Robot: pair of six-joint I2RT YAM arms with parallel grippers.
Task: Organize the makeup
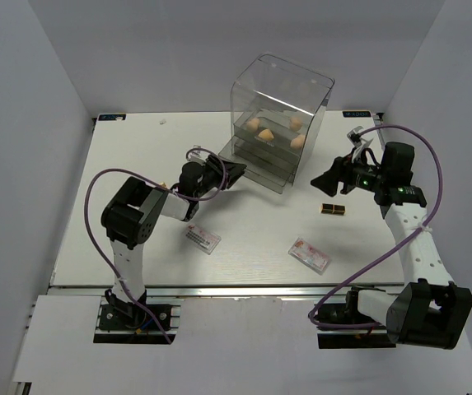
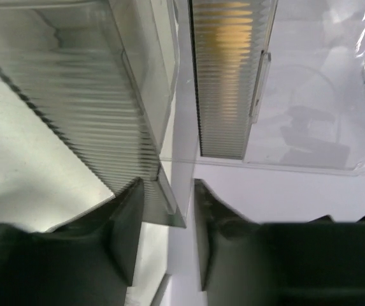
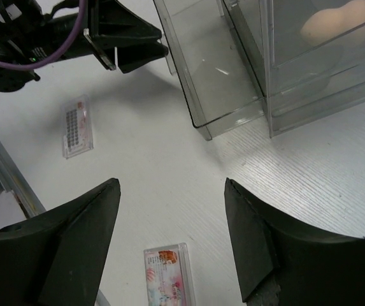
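Note:
Peach sponges (image 1: 265,136) lie inside the clear drawer box (image 1: 283,99); one sponge (image 3: 335,22) shows through its wall. The box's bottom drawer (image 1: 262,167) is pulled out. My left gripper (image 1: 241,169) is at that drawer's front left corner; its jaws (image 2: 167,185) stand slightly apart around the drawer's lip (image 2: 163,207), with a gap on the right side. Two dark-brown-and-gold tubes (image 1: 333,209) lie to the right of the box. One white-pink packet (image 1: 203,239) lies front left, another (image 1: 310,255) front right. My right gripper (image 1: 320,183) hovers open over the table, above a packet (image 3: 168,274).
The drawer box stands at the table's back middle, its open drawer (image 3: 214,83) reaching toward the arms. The left arm (image 3: 55,32) stretches in from the left. White walls close in the table on three sides.

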